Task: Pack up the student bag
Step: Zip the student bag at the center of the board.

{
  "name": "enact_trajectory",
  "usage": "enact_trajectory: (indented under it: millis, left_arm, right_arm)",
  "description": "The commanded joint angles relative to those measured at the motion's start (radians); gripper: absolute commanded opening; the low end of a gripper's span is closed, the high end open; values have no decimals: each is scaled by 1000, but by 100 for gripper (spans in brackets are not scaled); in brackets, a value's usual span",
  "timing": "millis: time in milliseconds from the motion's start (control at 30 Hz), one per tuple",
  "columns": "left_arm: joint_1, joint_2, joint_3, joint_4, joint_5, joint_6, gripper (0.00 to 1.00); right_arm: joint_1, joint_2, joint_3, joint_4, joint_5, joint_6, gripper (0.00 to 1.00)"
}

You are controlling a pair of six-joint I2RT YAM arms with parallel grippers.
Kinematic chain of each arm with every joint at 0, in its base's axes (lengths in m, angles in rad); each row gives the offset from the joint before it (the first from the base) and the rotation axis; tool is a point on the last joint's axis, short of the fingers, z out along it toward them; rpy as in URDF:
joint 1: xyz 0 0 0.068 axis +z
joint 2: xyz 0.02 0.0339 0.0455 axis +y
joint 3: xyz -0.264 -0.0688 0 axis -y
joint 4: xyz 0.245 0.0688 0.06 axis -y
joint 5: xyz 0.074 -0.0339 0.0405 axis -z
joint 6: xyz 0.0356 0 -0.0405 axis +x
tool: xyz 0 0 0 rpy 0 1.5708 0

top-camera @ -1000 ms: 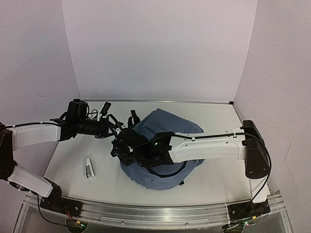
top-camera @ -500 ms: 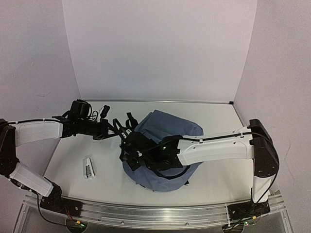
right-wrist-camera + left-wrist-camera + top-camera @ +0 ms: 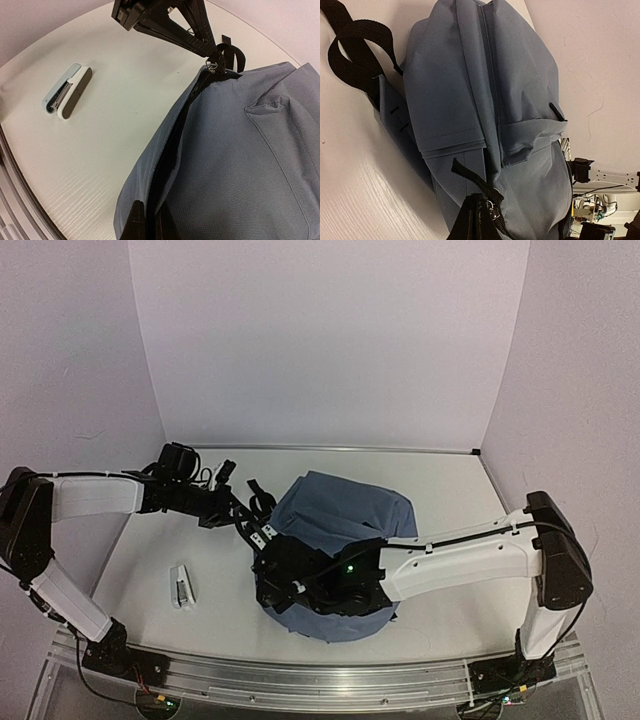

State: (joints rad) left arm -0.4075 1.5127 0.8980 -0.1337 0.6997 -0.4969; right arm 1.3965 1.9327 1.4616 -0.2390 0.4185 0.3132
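The student bag (image 3: 345, 520) is a blue-grey backpack lying mid-table, with black straps (image 3: 355, 55) at its far-left side. My left gripper (image 3: 257, 529) reaches in from the left and is shut on the bag's black zipper pull (image 3: 471, 176), as the right wrist view also shows at the left gripper (image 3: 212, 52). My right gripper (image 3: 273, 586) sits at the bag's near-left edge, shut on the fabric lip (image 3: 131, 175) beside the partly open zipper slit (image 3: 172, 145). The dark lining shows in the slit; what is inside is hidden.
A small white and grey stapler (image 3: 182, 585) lies on the table left of the bag, also seen as the stapler (image 3: 67, 92) in the right wrist view. The pale table (image 3: 450, 480) ends at white walls behind and a metal rail (image 3: 320, 680) in front.
My right gripper has shut on the bag's edge and pulled toward the near side. The left gripper followed downward with the zipper pull. The bag's front has bunched up.
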Motion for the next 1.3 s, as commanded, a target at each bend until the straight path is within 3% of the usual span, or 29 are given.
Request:
enact_trajectory:
  millis: [0,167,267,400,667,900,1000,1033,1133,1267]
  left_arm:
    - [79,38,90,170,-142,1,0]
    - [79,57,97,202,-39,1,0]
    - [79,39,87,186,-54,15,0]
    - [82,55,124,165,-115,19,0]
    - [83,256,299,215,-44,-20,0]
    - [81,359,358,221,-37,-8,0]
    - [82,374,366,235,-2,-17,0]
    - [82,368,361,242,8,-19,0]
    - [82,303,319,228,-2,-25,14]
    - [82,169,243,162,-59,-22,54]
  right_arm:
    - [97,-80,2,-24,-74,52,0]
    - [97,-90,21,-25,35,69,0]
    - [92,-119,16,-27,83,63,1]
    - [87,-157,11,-26,-16,12,0]
    - [109,-175,-27,52,-194,-27,0]
    - [125,-176,-34,99,-214,-23,0]
    - [125,-171,-22,92,-126,0,1]
    - [124,-170,-15,78,-78,11,4]
    - [105,-177,1,13,55,26,38]
    - [16,-226,-39,-48,100,55,69]
